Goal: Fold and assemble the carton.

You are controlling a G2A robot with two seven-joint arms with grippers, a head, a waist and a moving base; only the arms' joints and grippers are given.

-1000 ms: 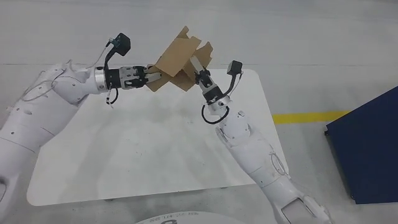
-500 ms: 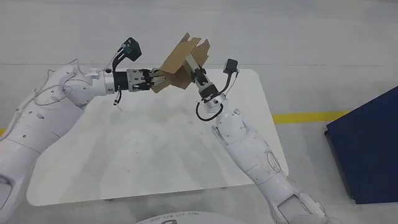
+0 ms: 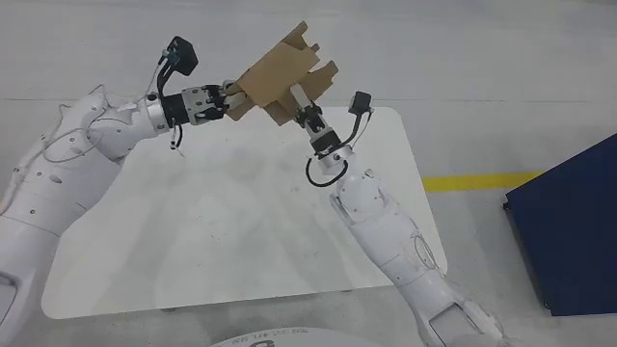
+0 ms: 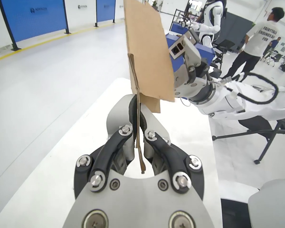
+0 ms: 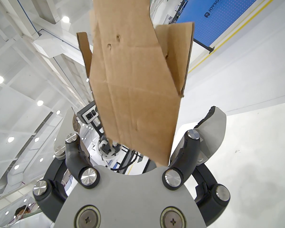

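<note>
A flattened brown carton (image 3: 282, 77) hangs in the air over the table's far edge, tilted, with its flaps pointing up and away. My left gripper (image 3: 229, 100) is shut on one thin flap edge of the carton (image 4: 147, 48), which stands upright between its pads (image 4: 138, 110). My right gripper (image 3: 308, 108) sits under the carton's other side. In the right wrist view the fingers (image 5: 211, 122) stand wide apart, so the right gripper (image 5: 141, 113) is open, with the carton's lower edge (image 5: 133, 84) hanging between them.
The white table (image 3: 241, 231) lies below both arms with a bare top. A dark blue bin (image 3: 578, 222) stands on the floor to the right, past a yellow floor line (image 3: 463, 182). People and another robot are far behind.
The left gripper has lifted and swung the carton up and toward the far side. The carton now tilts more steeply. The right gripper stayed near the carton's lower side.
</note>
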